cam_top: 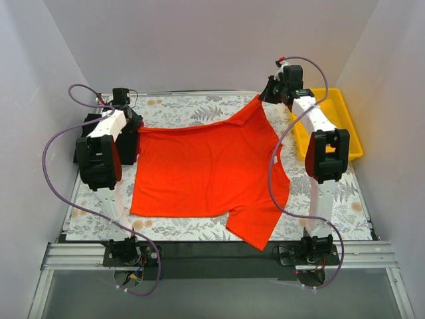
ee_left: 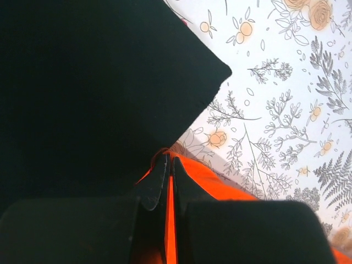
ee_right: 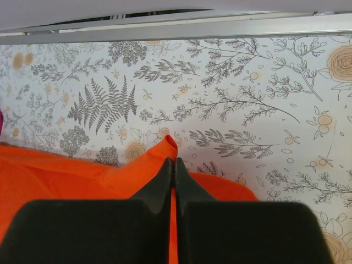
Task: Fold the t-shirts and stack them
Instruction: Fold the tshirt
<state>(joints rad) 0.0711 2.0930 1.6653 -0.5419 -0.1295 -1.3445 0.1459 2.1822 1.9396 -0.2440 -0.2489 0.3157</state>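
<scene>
Looking down from above, the orange-red t-shirt [cam_top: 206, 173] lies spread across the middle of the flower-patterned counter [cam_top: 179, 106]. Its far right corner is drawn up to the right gripper [cam_top: 264, 95], and one flap reaches toward the near edge. The left arm [cam_top: 99, 156] lies over the shirt's far left corner, so the left gripper [cam_top: 135, 126] and what it holds are hard to make out here. A yellow tray [cam_top: 345, 126] sits to the right of the shirt, partly behind the right arm [cam_top: 324, 149], and purple cables [cam_top: 50, 166] loop beside both arms. The left wrist view supplies what the overhead one hides. The left gripper [ee_left: 169, 160] has its jaws pressed together on a fold of the orange-red t-shirt [ee_left: 209, 179], a thin strip of cloth showing between them. A large black shape [ee_left: 99, 82] with a straight edge and one corner fills the upper left half and blocks the counter [ee_left: 286, 110] behind it; what it is cannot be told. In the right wrist view, the right gripper [ee_right: 173, 162] is likewise clamped on a raised peak of the t-shirt [ee_right: 55, 170]. The rest of the cloth falls away to the left, over the counter [ee_right: 231, 82]. A metal rail [ee_right: 220, 27] runs along the counter's far edge.
</scene>
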